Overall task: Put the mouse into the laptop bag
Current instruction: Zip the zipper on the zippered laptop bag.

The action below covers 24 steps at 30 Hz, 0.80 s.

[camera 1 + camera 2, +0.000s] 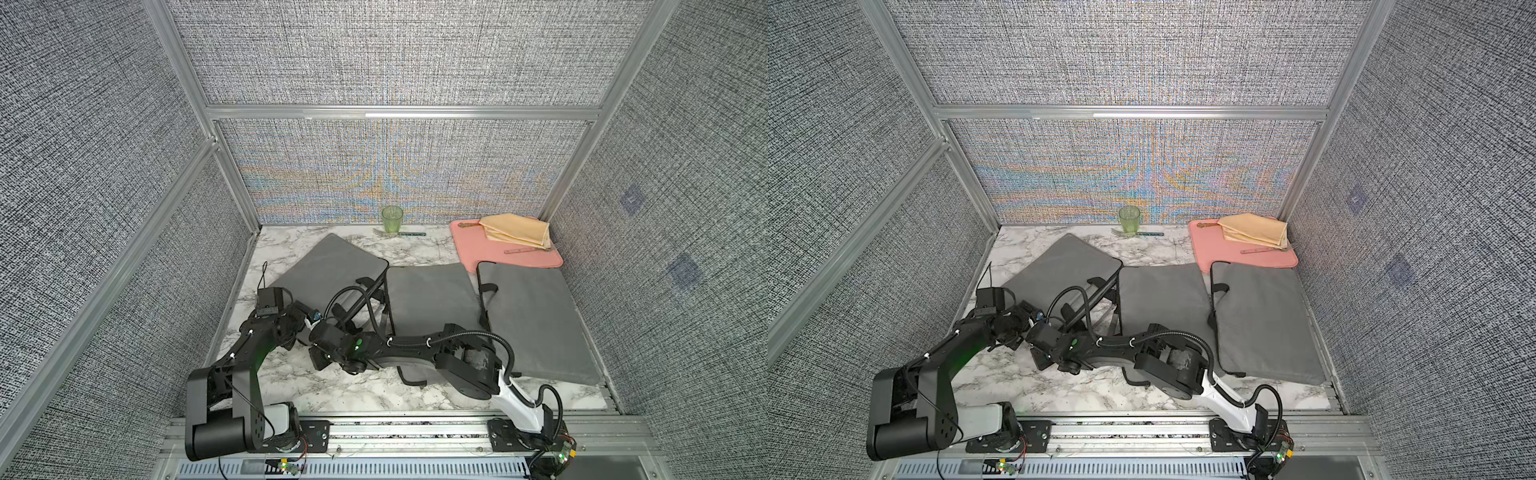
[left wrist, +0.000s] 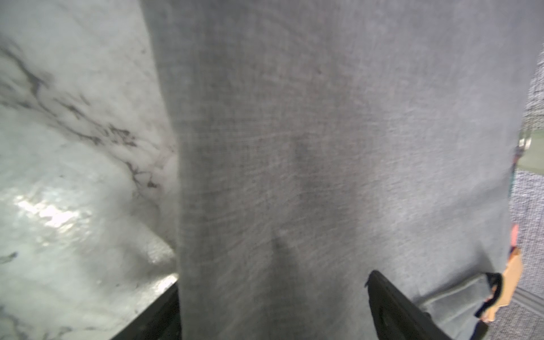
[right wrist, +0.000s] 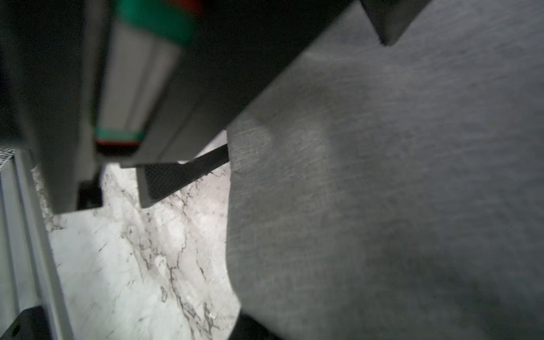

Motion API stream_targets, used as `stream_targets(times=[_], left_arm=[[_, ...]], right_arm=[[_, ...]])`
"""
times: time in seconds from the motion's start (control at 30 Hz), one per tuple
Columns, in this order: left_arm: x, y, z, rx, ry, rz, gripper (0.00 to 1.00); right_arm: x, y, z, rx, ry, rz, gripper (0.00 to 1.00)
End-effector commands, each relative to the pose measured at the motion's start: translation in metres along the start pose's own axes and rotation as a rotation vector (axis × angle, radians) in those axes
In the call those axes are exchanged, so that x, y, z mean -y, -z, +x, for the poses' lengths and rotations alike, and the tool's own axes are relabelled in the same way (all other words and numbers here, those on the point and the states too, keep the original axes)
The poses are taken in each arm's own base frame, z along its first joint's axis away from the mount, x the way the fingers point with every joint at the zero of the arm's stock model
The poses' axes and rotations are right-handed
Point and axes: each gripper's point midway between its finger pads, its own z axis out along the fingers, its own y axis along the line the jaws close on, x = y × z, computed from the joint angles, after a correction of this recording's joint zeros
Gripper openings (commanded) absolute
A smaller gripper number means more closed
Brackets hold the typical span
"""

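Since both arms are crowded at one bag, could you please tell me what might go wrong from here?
No mouse shows in any view, so whether it lies in the leftmost laptop bag is unconfirmed.
The open left end effector sits spread over the bag's fabric and could catch it when retreating.
The right arm's cable loops by the bag's black strap and might snag.

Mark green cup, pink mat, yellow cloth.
green cup (image 1: 392,219): in a top view, side wall.
pink mat (image 1: 473,245): in a top view, bare surface.
yellow cloth (image 1: 515,232): in a top view, top fold centre.
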Motion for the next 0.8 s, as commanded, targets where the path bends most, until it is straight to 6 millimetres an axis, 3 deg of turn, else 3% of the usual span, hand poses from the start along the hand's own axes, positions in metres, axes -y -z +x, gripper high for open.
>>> stream_targets(times=[0.0, 0.2, 0.3, 0.57, 0.77], left_arm=[[-0.007, 0.011, 0.043, -0.176, 0.01, 0.019, 0.91], [-0.009, 0.022, 0.058, -0.197, 0.068, 0.077, 0.9], [-0.013, 0.024, 0.064, -0.185, 0.113, 0.109, 0.84], [-0.012, 0.028, 0.068, -0.13, 0.149, 0.224, 0.58], [-0.015, 0.036, 0.047, 0.015, 0.09, 0.216, 0.26]], right_arm=[[0.005, 0.001, -0.023, 0.076, -0.046, -0.025, 0.0], [-0.001, 0.011, -0.03, 0.106, -0.05, -0.05, 0.0], [-0.008, 0.015, -0.031, 0.116, -0.046, -0.075, 0.0], [-0.023, 0.021, -0.032, 0.127, -0.032, -0.101, 0.0], [-0.022, 0.026, -0.027, 0.119, -0.033, -0.097, 0.0]])
